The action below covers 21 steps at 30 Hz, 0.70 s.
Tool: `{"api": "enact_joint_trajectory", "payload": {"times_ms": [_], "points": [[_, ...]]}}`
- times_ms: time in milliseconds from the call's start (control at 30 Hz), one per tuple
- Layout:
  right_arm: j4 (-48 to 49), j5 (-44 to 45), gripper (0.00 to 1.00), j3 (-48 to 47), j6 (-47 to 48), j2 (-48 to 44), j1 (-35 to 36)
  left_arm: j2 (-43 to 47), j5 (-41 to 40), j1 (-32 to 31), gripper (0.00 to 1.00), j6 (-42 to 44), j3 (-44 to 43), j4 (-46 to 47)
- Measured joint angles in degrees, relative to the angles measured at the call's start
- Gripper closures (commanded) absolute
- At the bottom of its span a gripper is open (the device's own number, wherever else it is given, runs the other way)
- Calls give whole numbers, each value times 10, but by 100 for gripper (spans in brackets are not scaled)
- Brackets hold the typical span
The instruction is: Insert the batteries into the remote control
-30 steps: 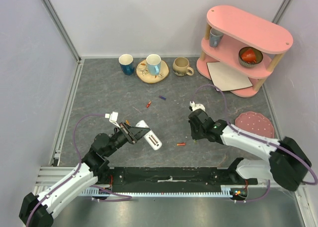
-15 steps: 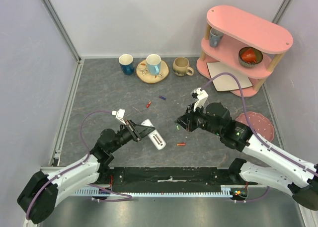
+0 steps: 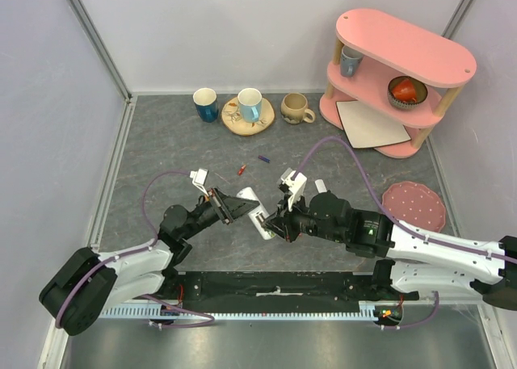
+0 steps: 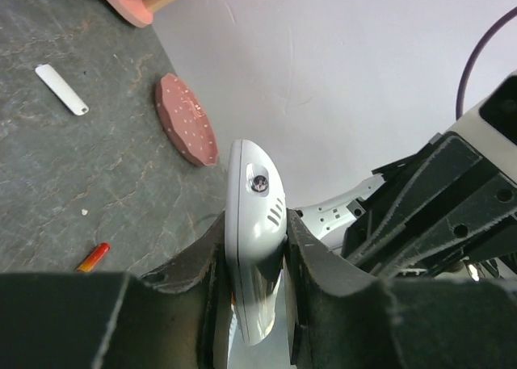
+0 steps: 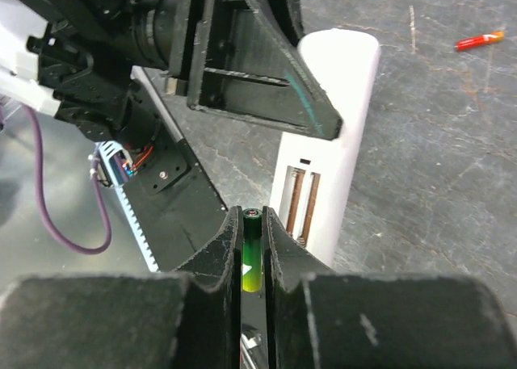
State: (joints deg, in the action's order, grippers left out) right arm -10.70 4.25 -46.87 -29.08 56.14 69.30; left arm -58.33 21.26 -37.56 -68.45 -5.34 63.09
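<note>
Left fingers (image 4: pixel 199 266) are clamped on the remote control (image 4: pixel 254 224), one on its back, one on its front. The left gripper (image 3: pixel 230 207) holds it raised off the counter (image 3: pixel 161 151), near the middle of the near edge. The right wrist view looks into the remote's back: the cover is off and two narrow slots of the battery bay (image 5: pixel 300 204) are exposed. No battery is visible in either slot, so I judge nothing is loaded yet. Just right of the remote, the right gripper (image 3: pixel 274 224) has its fingers (image 5: pixel 216 256) pinched together on a green battery (image 5: pixel 250 266). The battery stands lengthwise between them, its tip just short of the bay and a little to one side, not touching the remote as far as I can tell. Loose on the counter beyond the arms lie a red-orange battery (image 3: pixel 241 169) and, right of it, a dark blue battery (image 3: pixel 263 158), both well apart from the remote. The left wrist view shows a red-orange cell (image 4: pixel 93 257) on the counter, and I cannot tell whether it is the same one. A small white strip (image 4: pixel 60 89) lies farther right, possibly the bay cover. Estimate: early stage. First cell is in hand and lined up near the bay. Left to do: seat it, fetch a second cell, close up.
</note>
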Motion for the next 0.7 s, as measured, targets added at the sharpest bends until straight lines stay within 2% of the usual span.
{"api": "enact_joint_trajectory", "payload": {"times_ms": [267,400,700], "points": [[-12,80,100,0,2,-18,1,5,3,0,98,-3,-4,13],[-41,121,100,-9,2,-25,1,46,3,1,98,-2,-3,-13],[-73,144,100,-39,-2,17,0,122,2,2,98,14,-1,-103]]}}
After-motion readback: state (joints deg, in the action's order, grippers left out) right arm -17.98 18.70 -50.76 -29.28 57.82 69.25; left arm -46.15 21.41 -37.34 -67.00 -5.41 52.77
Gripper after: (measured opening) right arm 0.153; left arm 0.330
